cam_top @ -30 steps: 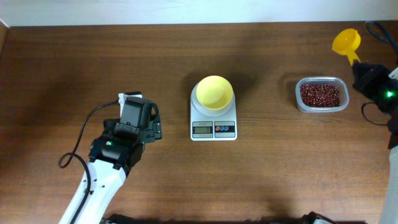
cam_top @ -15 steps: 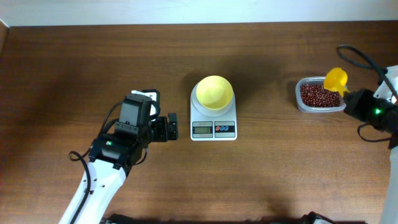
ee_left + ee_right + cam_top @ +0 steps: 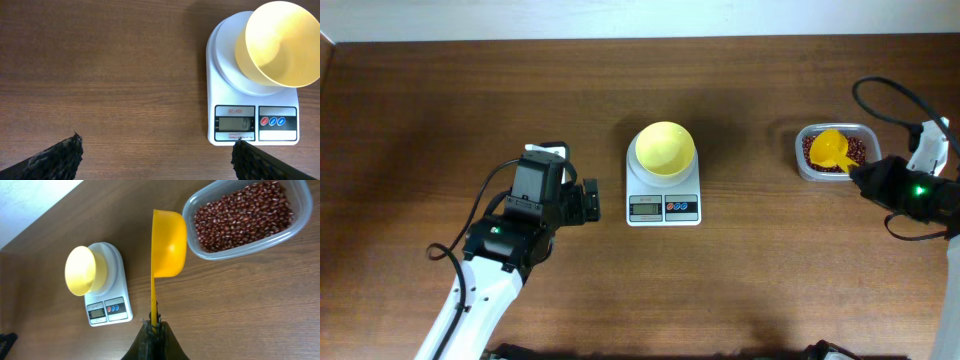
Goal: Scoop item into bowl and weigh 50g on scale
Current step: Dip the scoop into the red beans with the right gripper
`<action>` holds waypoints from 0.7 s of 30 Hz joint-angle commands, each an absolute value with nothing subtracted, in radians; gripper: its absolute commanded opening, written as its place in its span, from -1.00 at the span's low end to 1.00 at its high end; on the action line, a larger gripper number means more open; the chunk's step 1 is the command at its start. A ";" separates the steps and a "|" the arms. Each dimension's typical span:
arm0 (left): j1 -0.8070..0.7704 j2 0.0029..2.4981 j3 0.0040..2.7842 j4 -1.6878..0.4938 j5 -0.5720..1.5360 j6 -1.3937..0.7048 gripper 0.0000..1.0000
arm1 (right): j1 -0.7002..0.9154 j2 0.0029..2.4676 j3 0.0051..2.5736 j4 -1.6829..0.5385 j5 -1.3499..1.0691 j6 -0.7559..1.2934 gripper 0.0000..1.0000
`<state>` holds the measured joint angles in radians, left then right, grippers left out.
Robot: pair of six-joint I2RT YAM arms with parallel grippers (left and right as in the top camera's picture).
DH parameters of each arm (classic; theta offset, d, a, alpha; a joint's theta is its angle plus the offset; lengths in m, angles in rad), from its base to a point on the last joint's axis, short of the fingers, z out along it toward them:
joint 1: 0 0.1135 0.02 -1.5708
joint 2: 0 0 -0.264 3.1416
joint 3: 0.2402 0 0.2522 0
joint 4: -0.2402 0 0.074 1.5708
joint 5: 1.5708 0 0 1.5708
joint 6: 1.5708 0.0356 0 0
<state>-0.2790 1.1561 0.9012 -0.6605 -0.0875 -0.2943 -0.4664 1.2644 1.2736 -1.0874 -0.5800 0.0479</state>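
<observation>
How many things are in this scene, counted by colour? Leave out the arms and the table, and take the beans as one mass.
Yellow: 2 (bowl, scoop)
White: 1 (scale)
Clear: 1 (container)
Reddish-brown: 1 (beans)
Total: 5

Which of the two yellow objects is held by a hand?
The yellow scoop, gripped by its handle in the right hand at the clear container; the yellow bowl stands untouched on the scale.

wooden table (image 3: 250, 310), clear container (image 3: 235, 253), yellow scoop (image 3: 169, 242) seemingly just above it
</observation>
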 commanded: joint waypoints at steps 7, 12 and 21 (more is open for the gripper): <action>-0.024 1.161 0.898 -0.607 0.077 -0.286 0.98 | -0.471 1.263 1.281 -1.085 -0.625 0.041 -0.92; 0.027 1.161 0.898 -0.603 0.195 0.043 0.98 | -0.471 1.263 1.281 -1.078 -0.624 0.003 -0.92; 0.027 1.161 0.898 -0.599 -0.012 0.043 0.98 | -0.471 1.263 1.281 -1.084 -0.625 0.003 -0.92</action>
